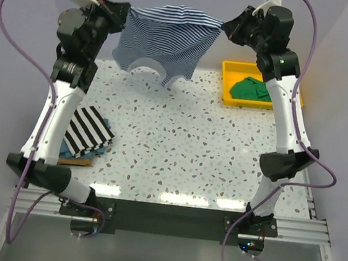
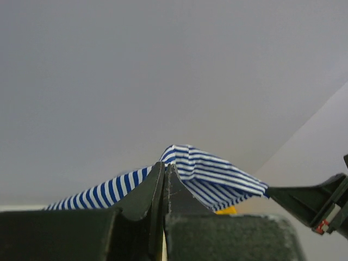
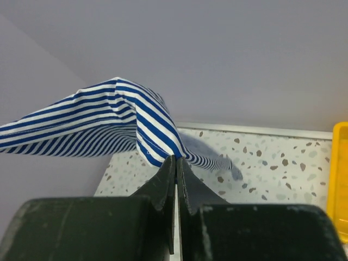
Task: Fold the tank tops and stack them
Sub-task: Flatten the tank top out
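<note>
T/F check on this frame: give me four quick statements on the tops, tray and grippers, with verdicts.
1. The left gripper and right gripper are both shut on the thin-striped tank top. True.
2. That top lies flat on the table. False: it hangs stretched between the two raised grippers.
3. The yellow tray is empty. False: a green top lies in it.
4. The bold black-white striped top lies at the table's left side, held by neither gripper. True.
</note>
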You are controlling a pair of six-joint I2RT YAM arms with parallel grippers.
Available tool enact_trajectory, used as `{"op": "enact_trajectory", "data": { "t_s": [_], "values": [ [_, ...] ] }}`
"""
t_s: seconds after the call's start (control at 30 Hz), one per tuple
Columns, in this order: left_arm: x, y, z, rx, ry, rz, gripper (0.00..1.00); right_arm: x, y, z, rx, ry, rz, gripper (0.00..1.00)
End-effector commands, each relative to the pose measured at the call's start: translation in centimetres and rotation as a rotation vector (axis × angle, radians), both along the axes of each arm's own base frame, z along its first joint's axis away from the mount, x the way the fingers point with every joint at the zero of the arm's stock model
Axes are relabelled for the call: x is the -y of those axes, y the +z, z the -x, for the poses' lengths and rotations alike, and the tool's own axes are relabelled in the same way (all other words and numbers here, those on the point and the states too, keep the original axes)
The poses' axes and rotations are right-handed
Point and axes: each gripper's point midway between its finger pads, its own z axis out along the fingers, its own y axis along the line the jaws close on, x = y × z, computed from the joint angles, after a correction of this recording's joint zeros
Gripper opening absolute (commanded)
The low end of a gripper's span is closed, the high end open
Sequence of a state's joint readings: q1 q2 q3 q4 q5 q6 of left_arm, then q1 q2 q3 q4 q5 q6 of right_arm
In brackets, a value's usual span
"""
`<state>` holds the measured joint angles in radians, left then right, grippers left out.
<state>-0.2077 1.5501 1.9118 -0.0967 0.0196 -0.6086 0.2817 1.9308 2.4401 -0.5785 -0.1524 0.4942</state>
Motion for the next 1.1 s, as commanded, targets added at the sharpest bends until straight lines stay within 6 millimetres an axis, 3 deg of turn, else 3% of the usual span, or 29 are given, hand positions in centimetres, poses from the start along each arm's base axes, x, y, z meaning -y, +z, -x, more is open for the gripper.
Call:
{"op": "enact_trajectory", "data": {
  "t_s": [0.0, 0.03, 0.07, 0.1, 0.13, 0.17, 0.2, 0.23, 0.27, 0.3, 0.33, 0.37, 0.4, 0.43, 0.5, 0.53, 0.63, 0.7, 0.93, 1.07],
  "values": [
    [-0.9, -0.5, 4.1, 0.040, -0.009, 0.050, 0.00, -0.7, -2.3, 4.1, -0.069, 0.096, 0.047, 0.00],
    [-1.1, -2.3, 4.2, 0.002, 0.003, 0.060, 0.00, -0.6, -4.7, 4.6, -0.134, 0.102, 0.067, 0.00],
    [-1.1, -6.3, 4.6, -0.084, -0.002, 0.081, 0.00, -0.3, -7.2, 5.0, -0.193, 0.098, 0.086, 0.00],
    [-0.9, -8.6, 4.8, -0.131, -0.009, 0.091, 0.00, 0.4, -11.9, 6.4, -0.305, 0.085, 0.114, 0.00],
    [-1.0, -13.4, 5.3, -0.226, -0.007, 0.091, 0.00, 1.6, -14.8, 7.1, -0.383, 0.030, 0.138, 0.00],
    [-0.8, -16.0, 5.7, -0.290, -0.016, 0.136, 0.00, 2.6, -17.3, 8.2, -0.450, -0.002, 0.149, 0.00],
    [-0.3, -18.8, 6.4, -0.351, -0.045, 0.149, 0.00, 3.7, -24.2, 10.5, -0.616, -0.026, 0.183, 0.00],
    [0.0, -24.5, 7.7, -0.459, -0.057, 0.154, 0.00, 4.1, -24.7, 11.7, -0.603, -0.043, 0.150, 0.00],
    [0.4, -27.2, 8.6, -0.526, -0.071, 0.199, 0.00, 4.7, -27.5, 13.0, -0.658, -0.058, 0.169, 0.00],
    [0.9, -30.0, 9.7, -0.586, -0.087, 0.210, 0.00, 6.0, -32.8, 15.8, -0.783, -0.088, 0.215, 0.00],
    [1.5, -35.3, 11.7, -0.684, -0.116, 0.204, 0.00, 6.9, -34.7, 17.3, -0.825, -0.113, 0.240, 0.00],
    [1.9, -37.0, 12.9, -0.723, -0.127, 0.215, 0.00, 7.9, -36.8, 18.6, -0.866, -0.143, 0.275, 0.00],
    [3.0, -39.0, 14.4, -0.779, -0.155, 0.207, 0.00, 9.1, -40.3, 21.3, -0.959, -0.162, 0.305, 0.00],
    [3.4, -42.3, 16.1, -0.846, -0.167, 0.199, 0.00, 9.7, -41.6, 22.4, -0.996, -0.175, 0.310, 0.00],
    [5.3, -44.7, 18.6, -0.927, -0.213, 0.195, 0.00, 10.6, -44.4, 25.3, -1.068, -0.191, 0.331, 0.00],
    [5.8, -46.5, 20.0, -0.971, -0.230, 0.195, 0.00, 10.8, -45.0, 25.8, -1.078, -0.197, 0.335, 0.00],
    [7.3, -49.1, 22.9, -1.072, -0.284, 0.209, 0.00, 12.3, -46.7, 27.8, -1.146, -0.232, 0.379, 0.00],
    [7.9, -49.4, 23.8, -1.093, -0.311, 0.207, 0.04, 12.6, -46.8, 28.5, -1.164, -0.245, 0.357, 0.00],
    [6.8, -47.6, 25.4, -1.103, -0.287, 0.161, 0.15, 15.2, -43.3, 27.4, -1.119, -0.347, 0.359, 0.08],
    [6.0, -46.5, 25.8, -1.111, -0.263, 0.104, 0.26, 16.2, -40.5, 26.4, -1.078, -0.381, 0.351, 0.23]
  ]
}}
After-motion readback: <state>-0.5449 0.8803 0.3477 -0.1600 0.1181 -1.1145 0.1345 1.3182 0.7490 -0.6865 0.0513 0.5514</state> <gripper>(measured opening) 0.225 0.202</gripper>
